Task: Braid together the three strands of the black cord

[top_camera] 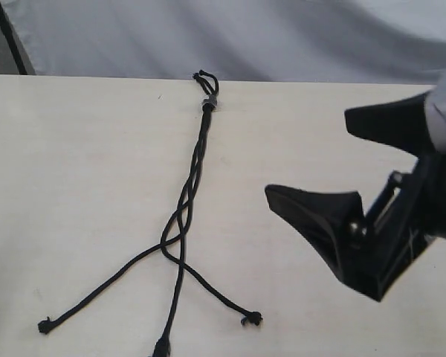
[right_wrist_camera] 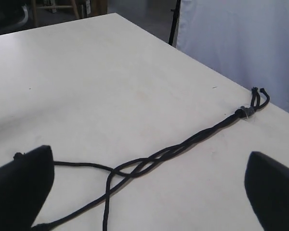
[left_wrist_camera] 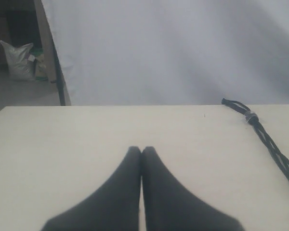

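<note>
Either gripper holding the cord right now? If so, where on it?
Nothing is held. The left gripper is shut and empty; the right gripper is open, clear of the black cord, which lies loose on the table.

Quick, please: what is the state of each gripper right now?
Left gripper: closed, holding nothing.
Right gripper: open, holding nothing, not touching the cord.

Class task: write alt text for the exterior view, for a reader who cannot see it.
A black cord lies on a pale table, bound by a grey band at the far end and loosely braided below it, its three strands splaying apart toward the near edge. The right gripper hangs to its right, jaws open, holding nothing.
</note>
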{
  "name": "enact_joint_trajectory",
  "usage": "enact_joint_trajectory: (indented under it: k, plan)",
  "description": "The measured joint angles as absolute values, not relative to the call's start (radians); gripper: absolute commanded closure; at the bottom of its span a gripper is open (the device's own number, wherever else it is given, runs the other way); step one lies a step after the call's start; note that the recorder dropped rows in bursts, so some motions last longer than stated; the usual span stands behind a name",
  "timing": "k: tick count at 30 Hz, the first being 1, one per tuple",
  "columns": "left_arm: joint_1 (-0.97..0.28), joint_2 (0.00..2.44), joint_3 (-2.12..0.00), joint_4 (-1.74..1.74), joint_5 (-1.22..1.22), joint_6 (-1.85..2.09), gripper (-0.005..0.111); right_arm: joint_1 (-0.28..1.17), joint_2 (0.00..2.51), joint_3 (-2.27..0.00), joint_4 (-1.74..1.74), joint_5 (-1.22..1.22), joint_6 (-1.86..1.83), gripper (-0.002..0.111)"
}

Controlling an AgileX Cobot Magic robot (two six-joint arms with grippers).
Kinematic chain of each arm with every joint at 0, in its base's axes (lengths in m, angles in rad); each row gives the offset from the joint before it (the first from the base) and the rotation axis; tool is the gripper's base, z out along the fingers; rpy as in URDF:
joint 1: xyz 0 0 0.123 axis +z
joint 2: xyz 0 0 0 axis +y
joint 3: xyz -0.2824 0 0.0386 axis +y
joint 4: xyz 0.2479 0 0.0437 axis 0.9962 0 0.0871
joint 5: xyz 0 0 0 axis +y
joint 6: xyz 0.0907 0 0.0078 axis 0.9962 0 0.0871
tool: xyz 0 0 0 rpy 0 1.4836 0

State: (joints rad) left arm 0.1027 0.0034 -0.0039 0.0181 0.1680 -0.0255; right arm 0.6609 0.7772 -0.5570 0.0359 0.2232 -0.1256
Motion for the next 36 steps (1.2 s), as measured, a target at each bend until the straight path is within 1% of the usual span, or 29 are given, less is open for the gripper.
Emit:
enact_joint_trajectory:
  k: [14, 20, 24, 36]
  plan:
    - [0.103, 0.003, -0.004, 0.018, 0.172, -0.025, 0.106, 0.661, 0.511, -0.170, 0.036, 0.034, -0.050, 0.008]
    - [0.103, 0.003, -0.004, 0.018, 0.172, -0.025, 0.106, 0.661, 0.420, -0.030, 0.071, -0.123, -0.047, 0.008]
    - [0.103, 0.003, -0.004, 0.018, 0.172, -0.025, 0.106, 0.659, 0.367, -0.003, 0.121, -0.174, -0.046, 0.008]
    - [0.103, 0.003, -0.004, 0.018, 0.172, -0.025, 0.106, 0.644, 0.291, -0.003, 0.136, -0.181, -0.045, 0.008]
